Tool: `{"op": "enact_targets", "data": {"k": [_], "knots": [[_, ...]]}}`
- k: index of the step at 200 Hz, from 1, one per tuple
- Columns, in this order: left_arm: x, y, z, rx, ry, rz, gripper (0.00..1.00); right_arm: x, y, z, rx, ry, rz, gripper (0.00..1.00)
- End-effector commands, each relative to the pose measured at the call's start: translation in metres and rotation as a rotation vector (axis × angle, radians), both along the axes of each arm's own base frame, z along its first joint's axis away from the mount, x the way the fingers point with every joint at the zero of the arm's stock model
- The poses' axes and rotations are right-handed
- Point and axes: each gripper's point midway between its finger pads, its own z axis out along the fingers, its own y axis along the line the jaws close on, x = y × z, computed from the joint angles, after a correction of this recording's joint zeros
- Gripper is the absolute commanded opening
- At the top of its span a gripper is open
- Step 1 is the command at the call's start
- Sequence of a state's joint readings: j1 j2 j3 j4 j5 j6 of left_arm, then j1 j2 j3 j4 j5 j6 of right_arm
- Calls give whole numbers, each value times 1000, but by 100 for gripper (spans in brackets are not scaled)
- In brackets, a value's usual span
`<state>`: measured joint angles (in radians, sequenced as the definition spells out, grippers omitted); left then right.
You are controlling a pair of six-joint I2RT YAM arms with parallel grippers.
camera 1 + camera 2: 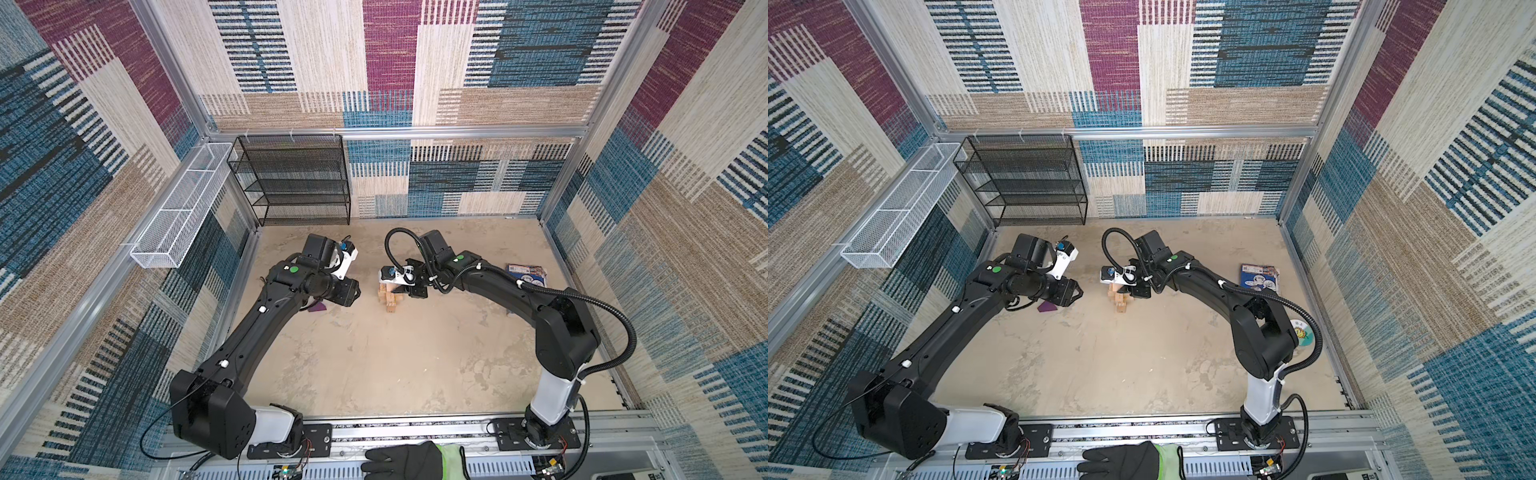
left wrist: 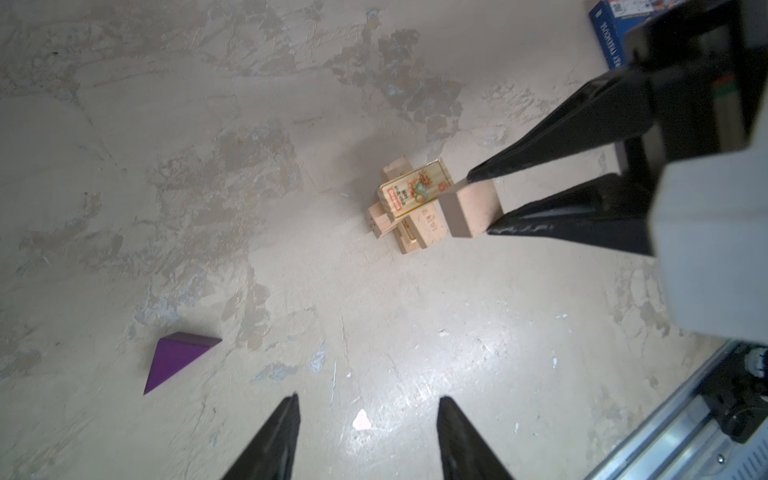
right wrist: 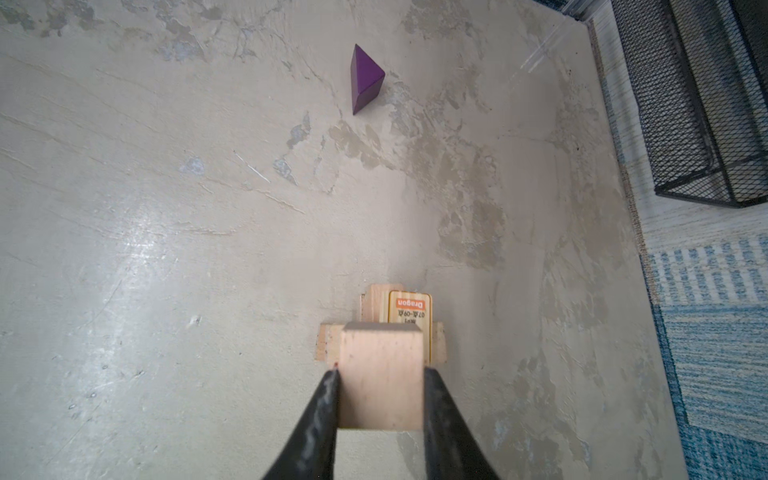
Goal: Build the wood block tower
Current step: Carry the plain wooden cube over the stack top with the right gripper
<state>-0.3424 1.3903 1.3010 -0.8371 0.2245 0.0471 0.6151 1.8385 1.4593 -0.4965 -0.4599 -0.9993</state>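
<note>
The tower [image 1: 388,298] [image 1: 1121,300] is a short crosswise stack of pale wood blocks mid-table. Its top block [image 2: 415,189] [image 3: 409,309] carries orange dragon print. My right gripper [image 3: 380,370] [image 2: 480,203] [image 1: 401,293] is shut on a plain wooden cube [image 3: 381,374] [image 2: 471,210], held just over the tower; contact cannot be told. The purple wedge [image 1: 318,307] [image 1: 1046,307] [image 2: 178,361] [image 3: 365,79] lies on the table left of the tower. My left gripper [image 2: 369,399] [image 1: 1074,293] hangs open over bare table near the wedge, holding nothing.
A blue printed booklet [image 1: 525,274] [image 2: 611,33] lies at the right behind the right arm. A black mesh shelf [image 1: 295,178] [image 3: 698,104] stands at the back left, and a white wire basket [image 1: 178,208] hangs on the left wall. A glove rests on the front rail.
</note>
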Motion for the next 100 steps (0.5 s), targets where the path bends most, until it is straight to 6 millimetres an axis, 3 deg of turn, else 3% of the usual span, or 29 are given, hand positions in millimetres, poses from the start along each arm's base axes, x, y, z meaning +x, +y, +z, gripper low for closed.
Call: {"op": "enact_targets", "data": {"k": [1, 55, 84, 87, 100], "knots": [[7, -13, 8, -61, 15, -11, 56, 3, -1, -2, -22, -1, 9, 0], [31, -25, 14, -91, 20, 5, 56, 17, 2, -6, -37, 10, 2, 0], [35, -25, 6, -80, 37, 13, 57, 20, 1, -13, -54, 29, 3, 0], [35, -25, 5, -78, 40, 14, 57, 24, 3, -5, -43, 11, 4, 0], [35, -23, 0, -66, 50, 19, 57, 26, 3, -6, -46, 15, 3, 0]]}}
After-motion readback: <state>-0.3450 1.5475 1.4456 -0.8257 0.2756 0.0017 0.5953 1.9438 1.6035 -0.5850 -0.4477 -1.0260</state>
